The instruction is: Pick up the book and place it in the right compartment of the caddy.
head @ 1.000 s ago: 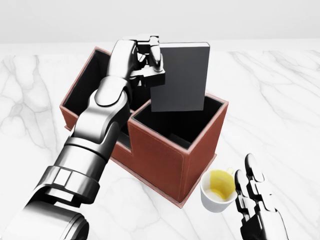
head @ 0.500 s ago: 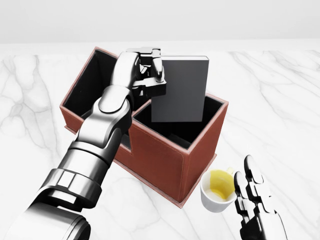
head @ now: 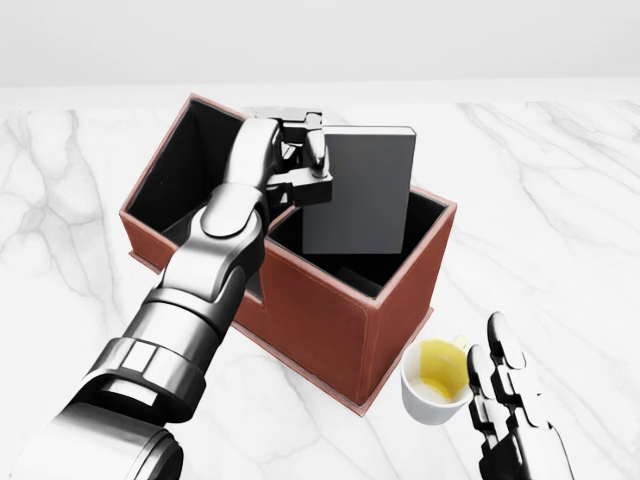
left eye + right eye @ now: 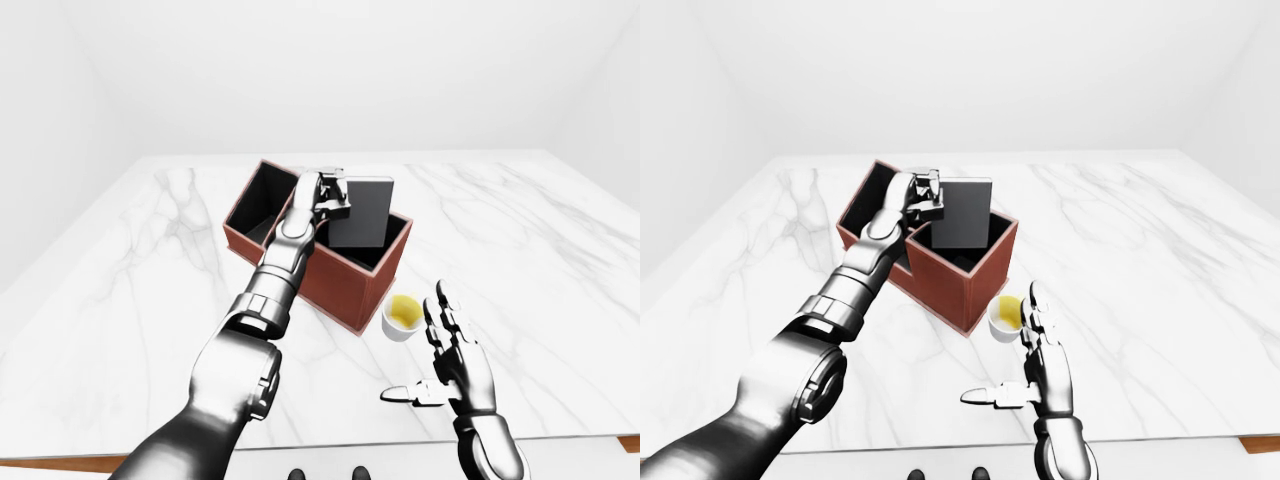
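The left robot hand (image 3: 300,160) grips the dark book (image 3: 358,190) by its left edge, upright and partly lowered into the caddy (image 3: 340,320)'s right compartment, while the right robot hand (image 3: 510,410) hovers open-fingered, empty.

1. The book's (image 3: 358,190) lower edge is visible above the caddy's (image 3: 330,320) near wall.
2. The left hand (image 3: 290,160) covers the book's left edge.
3. The right hand (image 3: 510,410) is cut off at the head view's bottom edge.
4. The left compartment's floor is partly hidden by the arm.
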`<state>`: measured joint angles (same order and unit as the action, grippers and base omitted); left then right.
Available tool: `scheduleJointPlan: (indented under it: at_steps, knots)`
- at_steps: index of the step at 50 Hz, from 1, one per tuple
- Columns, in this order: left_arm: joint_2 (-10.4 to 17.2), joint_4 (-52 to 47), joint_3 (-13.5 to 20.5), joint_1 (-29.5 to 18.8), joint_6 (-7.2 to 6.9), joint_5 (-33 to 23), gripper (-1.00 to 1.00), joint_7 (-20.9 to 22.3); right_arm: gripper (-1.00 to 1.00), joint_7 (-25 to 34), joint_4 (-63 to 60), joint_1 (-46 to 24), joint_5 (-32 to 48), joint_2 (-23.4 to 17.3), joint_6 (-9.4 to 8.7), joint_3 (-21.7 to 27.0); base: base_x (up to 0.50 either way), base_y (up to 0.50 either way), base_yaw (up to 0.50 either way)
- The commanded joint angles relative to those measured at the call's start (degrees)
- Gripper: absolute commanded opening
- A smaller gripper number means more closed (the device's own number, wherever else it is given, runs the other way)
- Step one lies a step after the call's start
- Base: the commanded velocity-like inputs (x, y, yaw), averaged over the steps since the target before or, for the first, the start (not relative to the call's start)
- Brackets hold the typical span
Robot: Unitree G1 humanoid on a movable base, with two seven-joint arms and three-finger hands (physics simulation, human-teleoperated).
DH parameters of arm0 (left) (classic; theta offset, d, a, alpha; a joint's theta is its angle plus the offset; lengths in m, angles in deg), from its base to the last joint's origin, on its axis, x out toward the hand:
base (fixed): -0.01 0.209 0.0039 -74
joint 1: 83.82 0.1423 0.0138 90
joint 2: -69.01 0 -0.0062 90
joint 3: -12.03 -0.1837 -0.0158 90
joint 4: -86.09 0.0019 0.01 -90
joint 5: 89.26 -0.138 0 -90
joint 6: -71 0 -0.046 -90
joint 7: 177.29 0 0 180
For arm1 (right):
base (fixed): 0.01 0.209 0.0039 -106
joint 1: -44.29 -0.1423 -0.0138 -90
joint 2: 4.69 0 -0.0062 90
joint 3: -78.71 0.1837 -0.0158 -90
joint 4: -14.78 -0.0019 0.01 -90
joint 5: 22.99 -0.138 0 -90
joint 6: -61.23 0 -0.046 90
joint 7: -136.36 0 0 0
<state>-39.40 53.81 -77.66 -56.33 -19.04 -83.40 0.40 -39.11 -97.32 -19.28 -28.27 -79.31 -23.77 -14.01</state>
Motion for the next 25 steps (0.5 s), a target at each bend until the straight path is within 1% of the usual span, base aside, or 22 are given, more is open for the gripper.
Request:
scheduleJointPlan:
  at_steps: [1, 4, 5, 6, 8, 10, 11, 13, 14, 15, 17, 25]
  knots:
    - [-0.25, -0.45, 2.10, -0.97, 2.17, 0.04, -1.00, 0.86, 1.00, -0.10, 0.22, 0.21, -0.01, -0.03, 0.00, -0.18, 0.00, 0.00, 0.00]
    - [-0.33, -0.48, 2.06, -1.05, 2.64, 0.16, -1.00, 1.16, 1.00, -0.20, 0.31, 0.19, 0.02, -0.05, 0.00, -0.28, 0.00, 0.00, 0.00]
    - [-0.36, -0.06, 2.20, -1.09, 3.42, 0.35, -1.00, 1.38, 1.00, -0.22, 0.33, 0.15, 0.03, -0.07, 0.00, -0.32, 0.00, 0.00, 0.00]
    - [-0.35, 0.29, 2.25, -1.18, 3.76, 0.42, -1.00, 1.49, 1.00, -0.25, 0.32, 0.13, 0.03, -0.08, 0.00, -0.34, 0.00, 0.00, 0.00]
    - [-0.48, 1.01, 2.46, -1.32, 5.04, 0.77, -1.00, 1.85, 1.00, -0.35, 0.39, 0.08, 0.09, -0.09, 0.00, -0.42, 0.00, 0.00, 0.00]
    - [-0.64, -0.14, 2.31, -1.33, 4.91, 1.01, -1.00, 1.80, 1.00, -0.43, 0.47, 0.04, 0.09, -0.12, 0.00, -0.47, 0.00, 0.00, 0.00]
    - [-0.67, -0.55, 2.21, -1.26, 4.51, 1.08, -1.00, 1.79, 1.00, -0.47, 0.54, 0.05, 0.13, -0.11, 0.00, -0.51, 0.00, 0.00, 0.00]
    - [-0.70, -0.78, 2.16, -1.27, 4.64, 1.23, -1.00, 1.80, 1.00, -0.51, 0.58, 0.10, 0.12, -0.16, 0.00, -0.57, 0.00, 0.00, 0.00]
    - [-0.69, -0.81, 2.16, -1.40, 4.46, 1.29, -1.00, 1.78, 1.00, -0.51, 0.61, 0.09, 0.13, -0.18, 0.00, -0.59, 0.00, 0.00, 0.00]
    - [-0.66, -0.60, 2.13, -1.41, 4.80, 1.28, -1.00, 1.90, 1.00, -0.53, 0.72, 0.00, 0.09, -0.18, 0.00, -0.59, 0.00, 0.00, 0.00]
    - [-0.62, -0.07, 2.18, -1.53, 5.04, 1.28, -1.00, 1.91, 1.00, -0.57, 0.83, -0.04, 0.10, -0.19, 0.00, -0.62, 0.00, 0.00, 0.00]
    - [-0.41, 2.82, 2.37, -1.95, 5.04, 0.71, -1.00, 2.20, 1.00, -0.68, 0.71, 0.24, 0.05, -0.28, 0.00, -0.76, 0.00, 0.00, 0.00]
